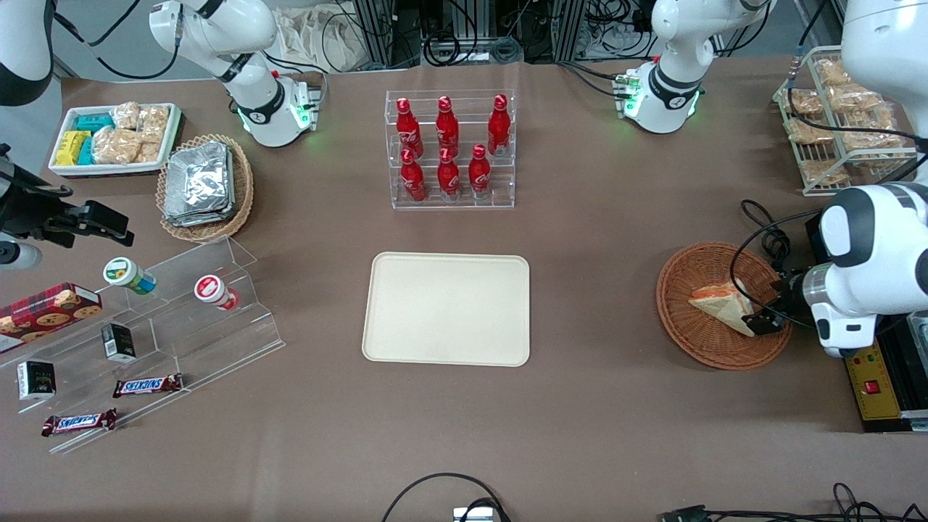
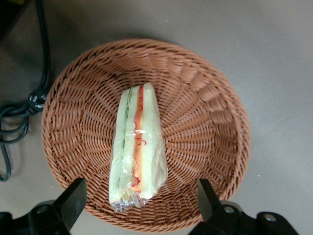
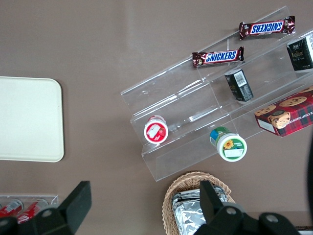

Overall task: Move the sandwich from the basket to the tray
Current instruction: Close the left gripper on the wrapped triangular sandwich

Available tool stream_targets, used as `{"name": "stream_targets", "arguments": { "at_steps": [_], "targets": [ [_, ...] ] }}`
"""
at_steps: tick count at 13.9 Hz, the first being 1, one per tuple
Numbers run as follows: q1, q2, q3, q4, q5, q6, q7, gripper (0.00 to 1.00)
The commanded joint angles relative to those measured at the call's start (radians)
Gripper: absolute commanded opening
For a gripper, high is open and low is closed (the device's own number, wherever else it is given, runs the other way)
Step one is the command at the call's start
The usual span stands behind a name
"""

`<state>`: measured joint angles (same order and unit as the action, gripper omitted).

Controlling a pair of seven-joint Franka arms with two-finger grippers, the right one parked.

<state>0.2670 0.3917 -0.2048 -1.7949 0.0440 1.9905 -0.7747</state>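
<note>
Sandwich (image 2: 135, 147) lying in basket (image 2: 205, 98); gripper (image 2: 142, 198) above it, fingers apart, unclamped. Tray (image 1: 446, 308) on worktop, bare.

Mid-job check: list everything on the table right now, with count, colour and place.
sandwich: one, pale bread, orange-red and green filling, in the basket
basket: one, reddish-brown wicker, working arm's end
tray: one, cream, table centre, bare
bottles: six, red, in a clear rack farther from the front camera than the tray
foil packets: silver stack, in a tan basket, parked arm's end
white snack tray: one, beside the foil packets
clear stepped stand: one, holding two candy bars, two cups, dark small boxes, cookie box
wire rack: one, white, holding bagged snacks
tool: black, open, over the basket with the sandwich below its fingers
</note>
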Motion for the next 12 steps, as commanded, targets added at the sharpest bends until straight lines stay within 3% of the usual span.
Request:
{"name": "stream_targets", "arguments": {
  "at_steps": [1, 6, 12],
  "targets": [
    [0.027, -0.005, -0.008, -0.066, -0.006, 0.056, -0.031, 1.00],
    [0.035, 0.002, -0.008, -0.159, -0.006, 0.132, -0.031, 1.00],
    [0.046, 0.027, -0.008, -0.172, -0.001, 0.134, -0.029, 1.00]
  ]
}}
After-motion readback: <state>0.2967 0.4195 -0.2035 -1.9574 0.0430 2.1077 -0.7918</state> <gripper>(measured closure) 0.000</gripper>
